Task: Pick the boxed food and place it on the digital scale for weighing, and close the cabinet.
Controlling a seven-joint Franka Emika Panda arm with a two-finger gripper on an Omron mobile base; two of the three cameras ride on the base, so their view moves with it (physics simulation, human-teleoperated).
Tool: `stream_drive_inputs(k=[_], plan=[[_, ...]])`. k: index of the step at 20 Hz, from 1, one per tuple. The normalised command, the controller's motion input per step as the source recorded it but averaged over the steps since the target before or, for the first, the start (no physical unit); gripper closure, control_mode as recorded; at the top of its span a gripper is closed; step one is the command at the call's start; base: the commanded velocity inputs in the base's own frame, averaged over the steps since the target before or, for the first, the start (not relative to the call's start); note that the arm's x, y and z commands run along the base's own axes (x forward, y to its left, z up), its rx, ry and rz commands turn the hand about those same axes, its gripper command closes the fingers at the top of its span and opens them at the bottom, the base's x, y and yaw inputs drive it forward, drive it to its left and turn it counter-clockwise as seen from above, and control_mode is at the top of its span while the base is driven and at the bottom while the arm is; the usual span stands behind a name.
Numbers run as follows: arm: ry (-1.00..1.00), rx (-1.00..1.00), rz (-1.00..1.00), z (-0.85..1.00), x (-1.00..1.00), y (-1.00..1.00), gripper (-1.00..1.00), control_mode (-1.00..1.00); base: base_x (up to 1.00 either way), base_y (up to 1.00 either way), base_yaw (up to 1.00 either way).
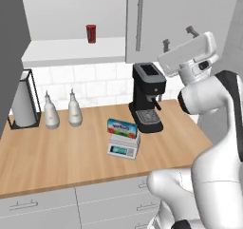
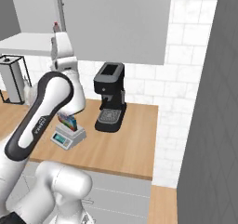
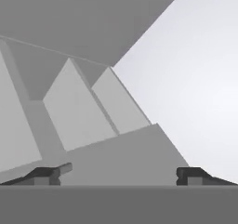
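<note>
Boxed food [image 1: 122,127] stands upright on the top plate of the digital scale [image 1: 124,147], out on the wooden counter [image 1: 57,157] just left of the black coffee machine [image 1: 147,97]. Left of the scale, against the tiled wall, stand a paper towel holder [image 1: 23,101] and two white bottles [image 1: 51,112]. Up on the open shelf sits a red can [image 1: 90,33]. The cabinet [image 1: 156,19] stands to the right of that shelf, its door with a long bar handle. The claw [image 1: 178,38] is raised high beside that door, well above and right of the box, its fingers spread wide and grasping nothing.
</note>
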Motion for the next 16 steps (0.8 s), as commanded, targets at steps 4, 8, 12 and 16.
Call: stream_drive_inputs(k=[4, 8, 12, 16], plan=[[0.26, 0.02, -0.09, 0.43, -0.89, 0.38, -1.00, -1.00, 0.00, 0.00, 0.00], [0.13, 0.00, -0.03, 0.10, -0.55, 0.30, -1.00, -1.00, 0.00, 0.00, 0.00], [0.00, 0.00, 0.00, -0.13, -0.55, 0.28, -1.00, -1.00, 0.00, 0.00, 0.00], [0.00, 0.00, 0.00, -0.29, -0.56, 0.36, -1.00, -1.00, 0.00, 0.00, 0.00]])
